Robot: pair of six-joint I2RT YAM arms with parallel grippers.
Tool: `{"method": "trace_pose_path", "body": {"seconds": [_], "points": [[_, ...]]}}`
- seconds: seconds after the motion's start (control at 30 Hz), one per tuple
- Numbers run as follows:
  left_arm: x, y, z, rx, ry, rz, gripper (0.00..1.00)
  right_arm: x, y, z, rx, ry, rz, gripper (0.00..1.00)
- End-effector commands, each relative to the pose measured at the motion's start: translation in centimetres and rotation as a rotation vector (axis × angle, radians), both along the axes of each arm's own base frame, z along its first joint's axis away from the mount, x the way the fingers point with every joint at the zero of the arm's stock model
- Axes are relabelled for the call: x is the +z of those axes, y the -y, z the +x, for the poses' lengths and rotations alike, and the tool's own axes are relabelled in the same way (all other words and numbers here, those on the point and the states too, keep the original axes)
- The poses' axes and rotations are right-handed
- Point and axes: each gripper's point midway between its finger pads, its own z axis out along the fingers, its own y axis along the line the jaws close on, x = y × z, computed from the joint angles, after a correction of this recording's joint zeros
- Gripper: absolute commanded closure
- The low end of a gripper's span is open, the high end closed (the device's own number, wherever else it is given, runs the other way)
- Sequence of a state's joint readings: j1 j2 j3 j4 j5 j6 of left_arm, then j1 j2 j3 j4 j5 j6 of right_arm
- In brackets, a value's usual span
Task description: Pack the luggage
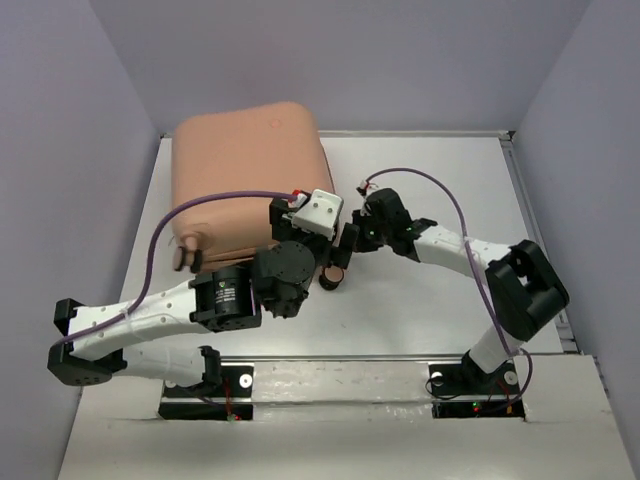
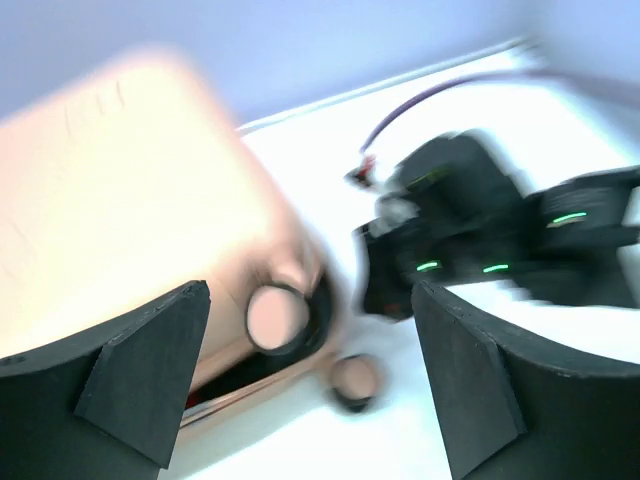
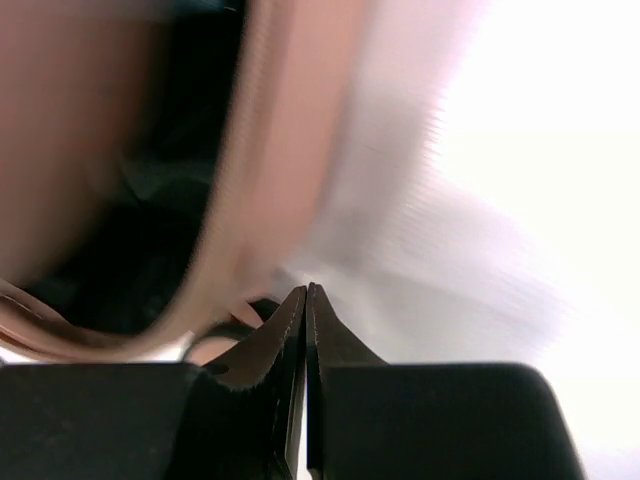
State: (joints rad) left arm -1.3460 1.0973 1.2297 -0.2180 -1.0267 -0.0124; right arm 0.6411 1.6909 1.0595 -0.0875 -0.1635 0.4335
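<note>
My left fingers (image 2: 140, 370) apart, my right fingers (image 3: 250, 400) together and empty, both at the luggage (image 1: 240, 165) edge, probably to shut it.

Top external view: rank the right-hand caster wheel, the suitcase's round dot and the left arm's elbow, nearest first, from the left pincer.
1. Right-hand caster wheel: just below it in frame.
2. Round dot: farther back, on the suitcase shell.
3. Left arm's elbow: far left, near table edge.
</note>
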Motion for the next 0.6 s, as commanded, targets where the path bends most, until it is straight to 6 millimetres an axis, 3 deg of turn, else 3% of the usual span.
{"method": "trace_pose_path", "body": {"seconds": [0.0,0.03,0.07,0.1,0.13,0.2,0.27,0.3,0.33,0.37,0.4,0.43,0.47,0.5,0.53,0.57], "points": [[9.8,3.4,-2.7,-0.210,0.028,-0.420,0.04,1.6,5.7,0.5,-0.134,0.075,-0.004,0.93],[10.1,3.4,-2.6,-0.205,0.031,-0.429,0.04,1.6,6.8,0.4,-0.155,0.075,-0.004,0.93],[10.4,2.9,-2.4,-0.180,0.036,-0.438,0.04,3.0,7.8,0.2,-0.174,0.108,0.015,0.93],[10.8,2.7,-2.2,-0.169,0.040,-0.448,0.04,2.0,8.8,0.0,-0.192,0.087,-0.002,0.93],[11.5,1.9,-1.3,-0.138,0.047,-0.462,0.05,2.6,10.7,-0.3,-0.237,0.104,-0.009,0.93],[11.6,0.5,0.6,-0.063,0.032,-0.469,0.06,3.3,12.4,-0.7,-0.279,0.112,-0.026,0.93],[10.9,-0.6,3.3,-0.022,-0.007,-0.467,0.08,5.8,13.1,-0.9,-0.297,0.169,0.003,0.93],[10.5,-3.3,6.8,0.048,-0.007,-0.465,0.10,6.6,12.9,-1.0,-0.291,0.181,0.016,0.93],[9.8,-4.8,8.6,0.094,-0.018,-0.457,0.12,7.7,12.3,-1.6,-0.254,0.183,0.055,0.88],[9.5,-6.6,10.2,0.139,-0.019,-0.469,0.13,8.7,11.8,-1.8,-0.231,0.193,0.084,0.80],[9.1,-10.4,12.9,0.218,-0.016,-0.474,0.13,9.9,11.3,-2.0,-0.207,0.207,0.116,0.69],[8.3,-11.9,14.2,0.251,-0.031,-0.478,0.13,11.0,10.5,-2.4,-0.167,0.216,0.155,0.55],[7.9,-13.4,15.1,0.273,-0.039,-0.490,0.13,11.8,9.9,-2.8,-0.138,0.229,0.173,0.30],[7.2,-14.0,15.9,0.254,-0.064,-0.504,0.13,13.6,8.7,-3.2,-0.094,0.264,0.197,0.21],[6.2,-17.2,17.0,0.332,-0.060,-0.509,0.11,13.9,7.9,-3.4,-0.062,0.274,0.190,0.10],[5.6,-18.1,17.3,0.346,-0.066,-0.518,0.10,14.3,6.9,-3.6,-0.034,0.281,0.187,0.06]]}}
